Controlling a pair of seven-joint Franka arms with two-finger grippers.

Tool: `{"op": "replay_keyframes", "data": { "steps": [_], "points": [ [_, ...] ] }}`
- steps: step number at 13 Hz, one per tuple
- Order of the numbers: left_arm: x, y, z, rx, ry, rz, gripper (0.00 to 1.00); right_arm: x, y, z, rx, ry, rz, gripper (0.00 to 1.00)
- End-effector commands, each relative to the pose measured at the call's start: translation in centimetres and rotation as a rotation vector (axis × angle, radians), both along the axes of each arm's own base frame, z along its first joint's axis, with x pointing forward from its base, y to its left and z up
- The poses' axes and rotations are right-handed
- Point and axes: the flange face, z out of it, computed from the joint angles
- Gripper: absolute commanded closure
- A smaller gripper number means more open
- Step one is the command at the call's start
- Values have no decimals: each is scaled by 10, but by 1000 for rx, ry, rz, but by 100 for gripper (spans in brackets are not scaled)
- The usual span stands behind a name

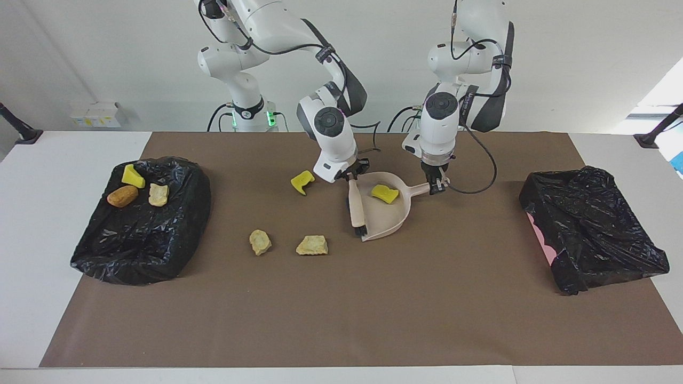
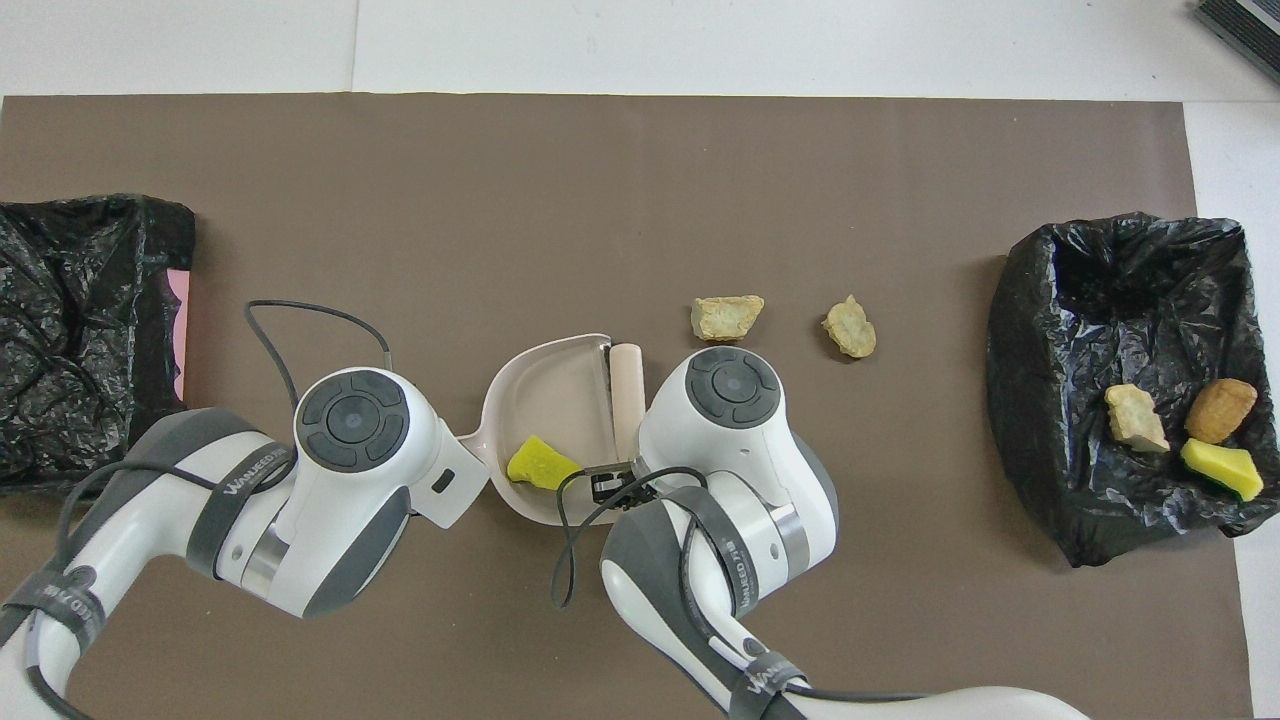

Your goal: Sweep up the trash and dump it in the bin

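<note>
My left gripper (image 1: 438,185) is shut on the handle of a beige dustpan (image 1: 392,216) that rests on the brown mat. One yellow foam chunk (image 1: 384,193) lies in the pan, also seen in the overhead view (image 2: 540,465). My right gripper (image 1: 352,174) is shut on a beige brush (image 1: 356,207), which lies along the pan's open mouth with its dark bristles down. Another yellow chunk (image 1: 302,182) lies on the mat beside the right gripper, hidden under the arm in the overhead view. Two tan stones (image 1: 260,241) (image 1: 312,245) lie farther from the robots.
A black-lined bin (image 1: 144,240) at the right arm's end holds a yellow chunk (image 1: 132,176), an orange-brown lump (image 1: 122,196) and a tan stone (image 1: 158,194). A second black-lined bin (image 1: 592,229) stands at the left arm's end.
</note>
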Motion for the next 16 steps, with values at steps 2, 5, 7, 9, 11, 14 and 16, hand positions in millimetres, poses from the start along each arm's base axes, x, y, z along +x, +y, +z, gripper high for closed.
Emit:
{"op": "replay_keyframes", "data": {
  "steps": [2, 5, 7, 9, 11, 14, 16],
  "points": [
    [-13, 3, 0, 8, -4, -19, 100, 34, -73, 38, -55, 19, -68, 100],
    [-12, 3, 0, 7, -7, -20, 100, 60, -135, 59, -190, -13, 2, 100],
    [-11, 3, 0, 2, -13, -18, 100, 68, -155, 61, -289, -50, 67, 100],
    [-11, 2, 0, 0, -16, -19, 100, 80, -186, 62, -371, -82, 130, 100],
    [-10, 3, -1, -5, -21, -11, 100, 95, -237, 57, -390, -87, 194, 100],
    [-9, 3, 0, -8, -28, 11, 100, 114, -312, 46, -327, -134, 331, 100],
    [-9, 3, -1, -9, -27, 13, 100, 120, -312, 30, -366, -130, 407, 100]
  ]
}}
